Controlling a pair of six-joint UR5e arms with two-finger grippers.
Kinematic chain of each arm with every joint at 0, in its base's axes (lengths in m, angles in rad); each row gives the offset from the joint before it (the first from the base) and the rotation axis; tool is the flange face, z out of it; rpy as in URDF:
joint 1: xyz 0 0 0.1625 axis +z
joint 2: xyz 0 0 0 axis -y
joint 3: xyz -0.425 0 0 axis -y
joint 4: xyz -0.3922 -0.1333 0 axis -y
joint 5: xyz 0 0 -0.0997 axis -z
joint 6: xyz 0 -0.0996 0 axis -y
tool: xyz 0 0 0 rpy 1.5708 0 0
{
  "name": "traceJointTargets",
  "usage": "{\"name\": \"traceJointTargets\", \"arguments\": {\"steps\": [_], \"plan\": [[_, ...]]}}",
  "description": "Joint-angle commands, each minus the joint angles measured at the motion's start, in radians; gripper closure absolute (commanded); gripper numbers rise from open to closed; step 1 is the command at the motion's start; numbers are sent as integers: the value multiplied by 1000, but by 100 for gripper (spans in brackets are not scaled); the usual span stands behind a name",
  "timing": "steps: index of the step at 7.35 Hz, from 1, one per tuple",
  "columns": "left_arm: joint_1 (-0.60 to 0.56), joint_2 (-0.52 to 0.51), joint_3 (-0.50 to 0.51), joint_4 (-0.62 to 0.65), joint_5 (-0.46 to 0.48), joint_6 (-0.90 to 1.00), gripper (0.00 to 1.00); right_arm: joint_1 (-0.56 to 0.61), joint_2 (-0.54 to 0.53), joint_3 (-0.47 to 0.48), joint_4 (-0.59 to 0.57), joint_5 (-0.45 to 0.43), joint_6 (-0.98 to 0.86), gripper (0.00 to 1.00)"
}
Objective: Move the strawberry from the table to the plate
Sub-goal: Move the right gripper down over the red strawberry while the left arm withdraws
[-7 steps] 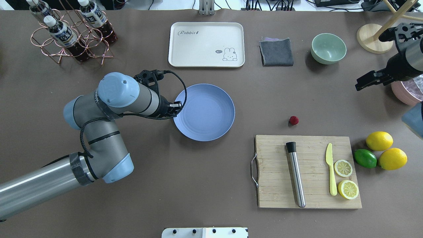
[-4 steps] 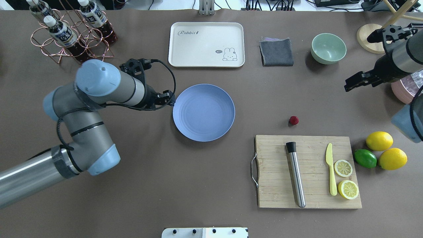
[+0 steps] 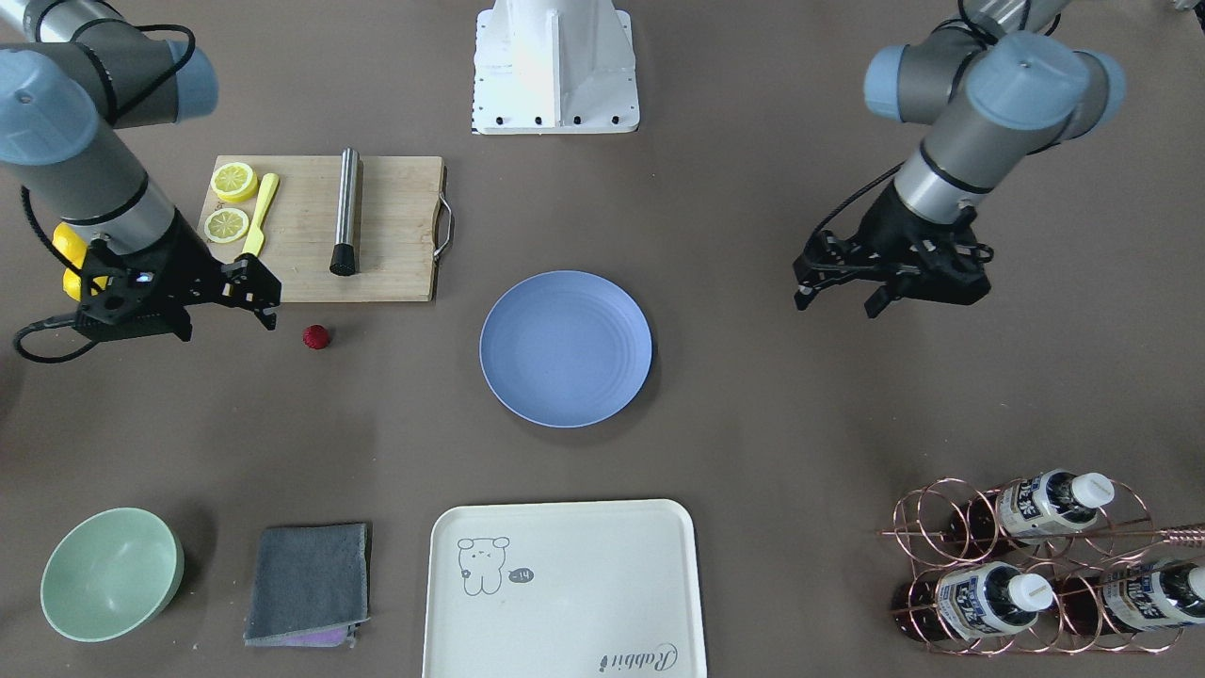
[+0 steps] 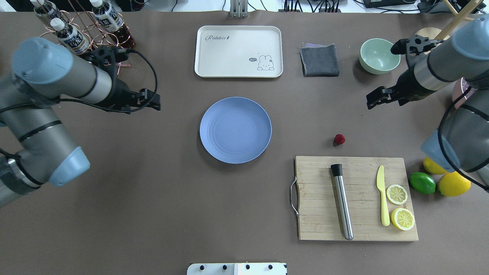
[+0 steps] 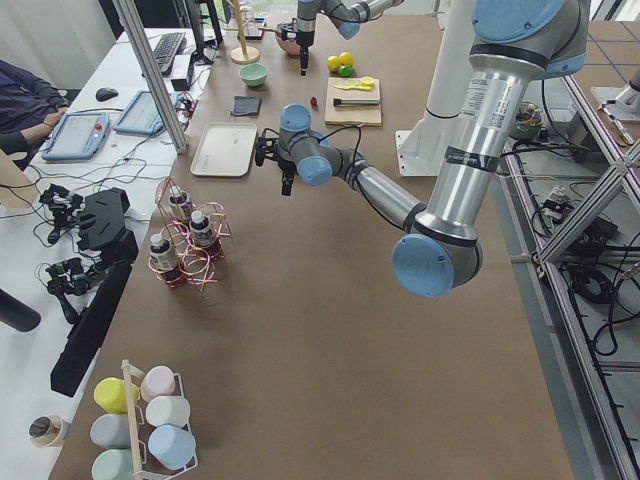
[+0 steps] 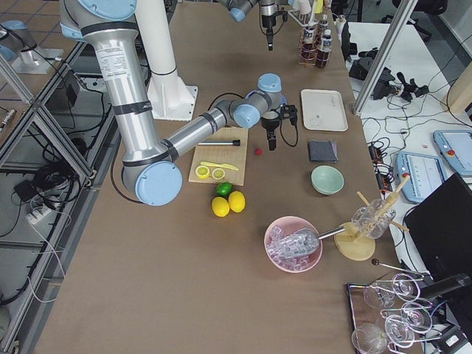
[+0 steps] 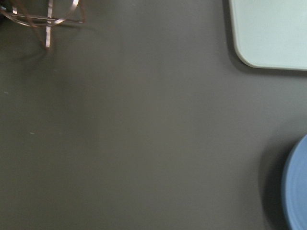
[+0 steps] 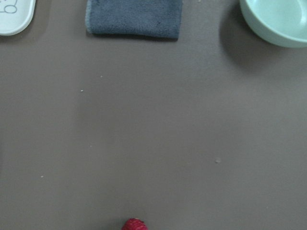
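The strawberry, small and dark red, lies on the bare table just beyond the cutting board's far edge. It also peeks in at the bottom edge of the right wrist view. The blue plate sits mid-table with nothing on it. My right gripper hovers open and holds nothing, to the right of the berry and farther back. My left gripper is open too, well left of the plate, whose rim shows in the left wrist view.
A wooden cutting board carries a metal muddler, a yellow knife and two lemon slices. Lemons and a lime lie to its right. Along the far side stand a cream tray, grey cloth, mint bowl and bottle rack.
My left arm has drawn back to the left, away from the plate's rim. My right arm has swung in leftwards, closer to the strawberry. The strawberry and plate have not moved.
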Motion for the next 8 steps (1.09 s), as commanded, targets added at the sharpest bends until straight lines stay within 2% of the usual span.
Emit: {"name": "traceJointTargets", "arguments": {"steps": [1, 2, 4, 8], "plan": [[-164, 166, -25, -1, -115, 257, 2, -91, 26, -24, 2, -66, 107, 1], [-233, 209, -22, 0, -136, 363, 2, -112, 28, -52, 5, -103, 118, 2], [-271, 220, -23, -1, -165, 390, 2, -132, 26, -167, 140, -120, 140, 6], [-277, 219, -25, -1, -164, 390, 2, -172, 16, -166, 152, -132, 182, 12]]}}
